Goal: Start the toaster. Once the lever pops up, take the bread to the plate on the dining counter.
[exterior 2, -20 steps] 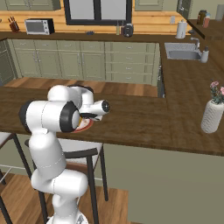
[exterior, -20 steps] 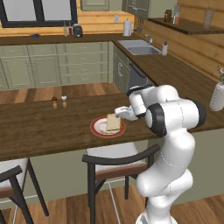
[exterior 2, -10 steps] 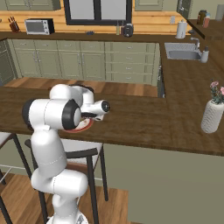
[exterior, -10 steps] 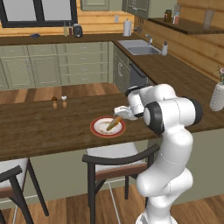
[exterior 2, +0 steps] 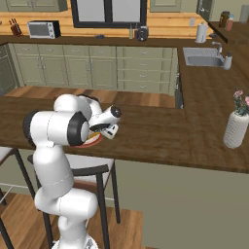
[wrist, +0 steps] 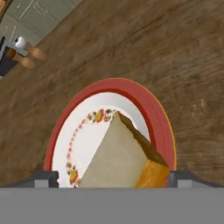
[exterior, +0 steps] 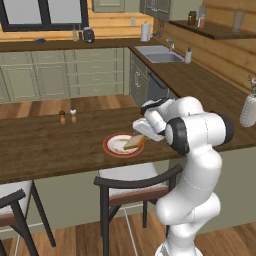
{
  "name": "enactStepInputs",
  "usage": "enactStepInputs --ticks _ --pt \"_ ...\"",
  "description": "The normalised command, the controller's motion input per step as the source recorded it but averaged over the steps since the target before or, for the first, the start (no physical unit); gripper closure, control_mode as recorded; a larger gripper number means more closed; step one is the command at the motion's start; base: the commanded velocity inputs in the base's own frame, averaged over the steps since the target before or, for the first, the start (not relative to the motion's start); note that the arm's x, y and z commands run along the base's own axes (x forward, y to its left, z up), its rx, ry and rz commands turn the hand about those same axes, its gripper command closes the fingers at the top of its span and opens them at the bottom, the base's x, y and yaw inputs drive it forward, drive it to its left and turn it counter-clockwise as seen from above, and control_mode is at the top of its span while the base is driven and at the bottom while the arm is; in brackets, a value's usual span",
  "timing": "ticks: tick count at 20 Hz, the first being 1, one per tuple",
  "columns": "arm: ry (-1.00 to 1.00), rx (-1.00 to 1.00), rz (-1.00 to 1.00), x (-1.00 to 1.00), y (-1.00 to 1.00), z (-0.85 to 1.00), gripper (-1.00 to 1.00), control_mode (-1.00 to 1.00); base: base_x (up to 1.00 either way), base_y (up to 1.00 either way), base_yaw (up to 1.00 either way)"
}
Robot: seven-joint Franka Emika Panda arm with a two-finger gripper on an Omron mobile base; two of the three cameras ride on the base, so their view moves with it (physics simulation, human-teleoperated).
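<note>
Now the gripper [exterior: 142, 134] stands with jaws spread wide, holding nothing. The bread [wrist: 122, 159] lies on the plate [wrist: 151, 113] directly ahead of the fingertips [wrist: 43, 178], per the hand view. The left base view adds that the plate sits on the dining counter [exterior: 45, 145]; in the right base view the arm covers most of the plate.

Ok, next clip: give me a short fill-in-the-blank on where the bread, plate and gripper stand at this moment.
1. The bread lies on the ____, which has a red-orange rim.
2. The plate sits on the dark wood ____ counter.
3. The gripper's jaws stand ____, one fingertip on each side of the slice.
4. Farther along the counter stand two small ____, apart from the plate.

Missing words: plate; dining; open; shakers
</note>
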Motion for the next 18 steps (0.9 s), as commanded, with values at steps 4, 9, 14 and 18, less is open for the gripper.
enactStepInputs --ticks 4,9,14,18 --pt "0.37 0.0 -0.19 -0.15 -0.21 0.58 -1.0 -1.0 0.0 0.0 0.0" --pt "0.38 -0.05 -0.14 -0.09 -0.01 0.34 -1.0 -1.0 0.0 0.0 0.0" --pt "0.24 -0.09 -0.11 -0.42 0.0 0.42 -1.0 -1.0 0.0 0.0 0.0" --pt "0.07 -0.09 -0.09 -0.93 0.0 0.54 -1.0 -1.0 0.0 0.0 0.0"
